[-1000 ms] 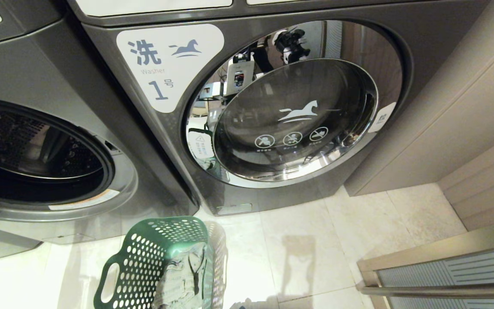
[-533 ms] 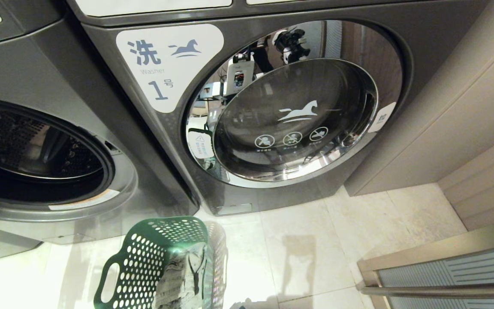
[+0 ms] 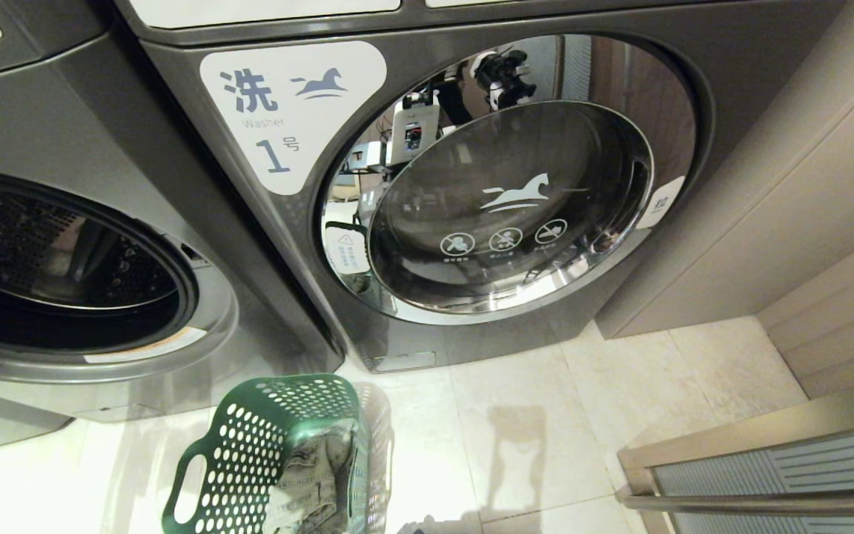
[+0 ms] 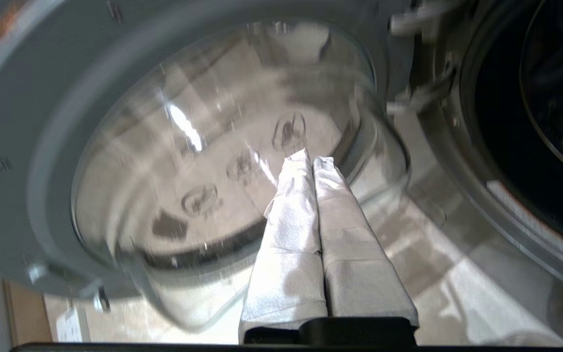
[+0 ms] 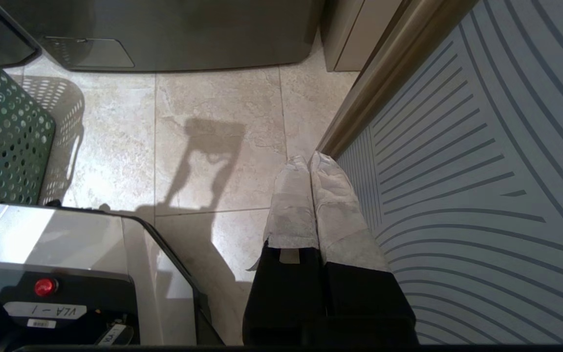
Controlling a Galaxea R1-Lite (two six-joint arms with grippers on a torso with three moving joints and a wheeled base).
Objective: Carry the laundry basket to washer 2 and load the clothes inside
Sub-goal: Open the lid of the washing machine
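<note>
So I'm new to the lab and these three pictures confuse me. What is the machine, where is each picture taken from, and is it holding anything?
It is a wheeled robot with two arms, each ending in a pincer. The wide picture comes from its head, looking down at two grey washers: the washer marked 1 with its door shut, and on the left an open washer whose number is out of view. The green laundry basket stands on the floor tiles with the clothes inside it. The other two pictures come from cameras on the wrists. The left pincer is shut and empty, in front of the open washer's glass door. The right pincer is shut and empty too, hanging over the floor beside a striped panel.
</note>
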